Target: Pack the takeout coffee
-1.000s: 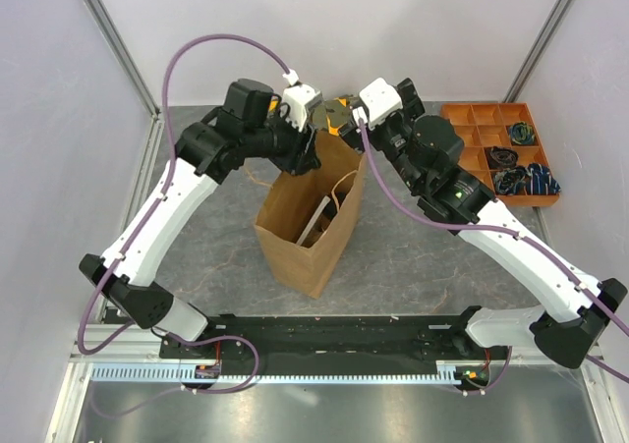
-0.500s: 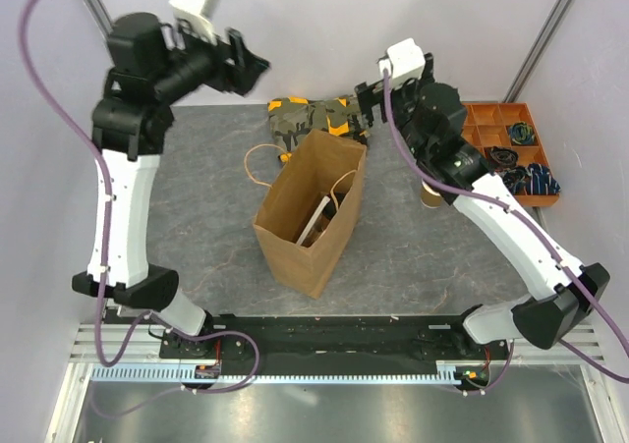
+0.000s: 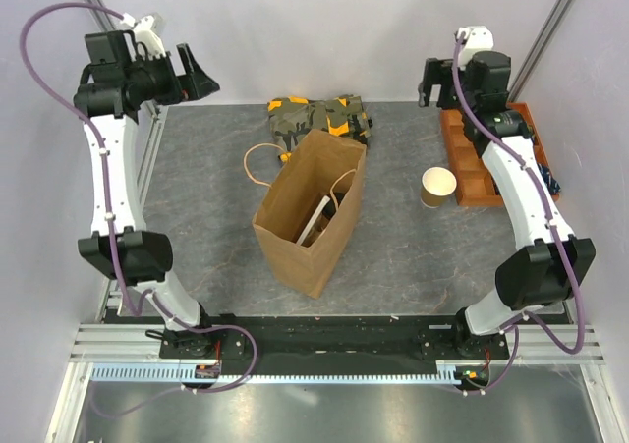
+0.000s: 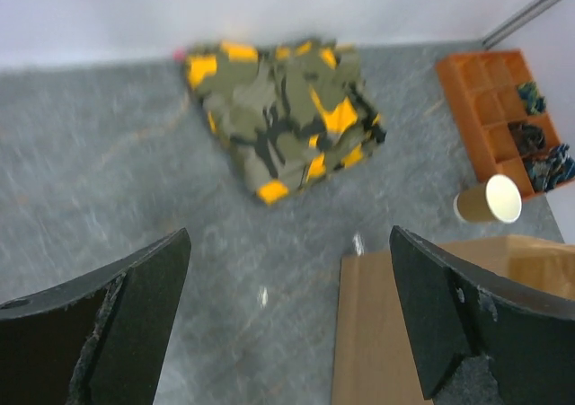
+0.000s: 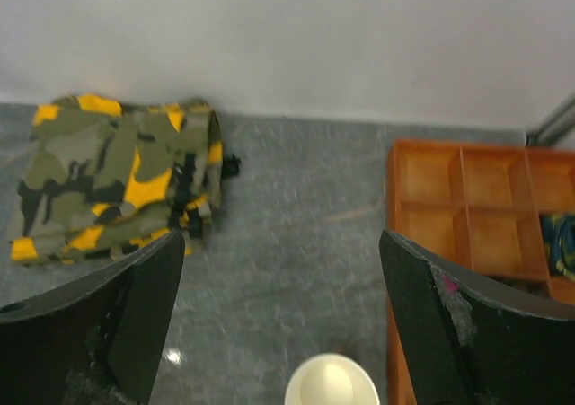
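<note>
The worktop (image 3: 206, 217) is a grey, stone-patterned slab enclosed by pale walls, with metal frame posts in the two far corners. A black base rail (image 3: 324, 330) runs along the near edge.

At far left, the left hand (image 3: 201, 73) hangs high over the far-left corner. Its fingers stand wide apart and hold nothing (the left wrist view (image 4: 287, 239) shows bare worktop between them).

A folded camouflage cloth (image 3: 316, 119), olive with orange patches, lies against the far wall. Just in front of it stands an open brown paper bag (image 3: 295, 237), leaning, with one handle loop (image 3: 257, 163) hanging out on its left side.

The takeout coffee can be made out in every view. The bag's mouth shows only a pale slanted edge and shadow, and the rest of the interior is hidden.

To the right of the bag, well apart from it, its lidless brown cup (image 3: 438, 186) with a cream inside stands upright, just beside an orange compartment tray (image 3: 462, 158).

The right hand (image 3: 437, 87) hangs above the tray's far end, fingers wide and empty (confirmed in the right wrist view (image 5: 282, 243)).

The right arm covers most of the tray in the top view. The tray's small dark contents are too small to identify, and the right wrist view cuts off the cup at the bottom edge.
</note>
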